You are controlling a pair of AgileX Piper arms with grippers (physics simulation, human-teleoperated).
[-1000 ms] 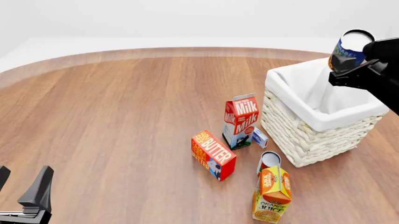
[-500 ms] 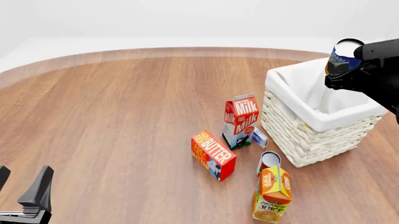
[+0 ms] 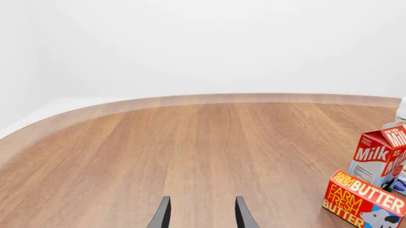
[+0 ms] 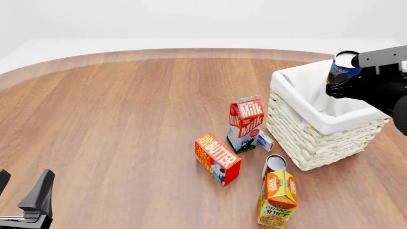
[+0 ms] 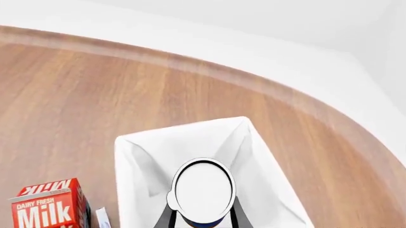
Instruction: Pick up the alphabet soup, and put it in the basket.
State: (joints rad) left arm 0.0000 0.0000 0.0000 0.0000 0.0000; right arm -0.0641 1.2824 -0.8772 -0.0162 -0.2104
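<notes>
Right gripper (image 4: 346,78): closed on the alphabet soup (image 4: 344,67), holding it in the air over the far right part of the basket (image 4: 299,126). In the right wrist view the can (image 5: 204,190) shows its pale flat top, with one finger on each side, above the white liner of the basket (image 5: 146,152). The can is tilted in the front view, top facing up and toward the camera.

Left gripper (image 4: 25,198): low at the near left edge of the table (image 4: 127,119), fingers spread apart with nothing between them. The left wrist view shows the two fingertips (image 3: 161,216) over bare wood.

Other items, front view: milk carton (image 4: 245,123) upright just left of the basket; a small white and blue box (image 4: 265,140) between carton and basket; butter box (image 4: 217,158) nearer the camera; a second can (image 4: 275,164) touching or just behind the orange juice carton (image 4: 277,198), which stands closest to the camera.
</notes>
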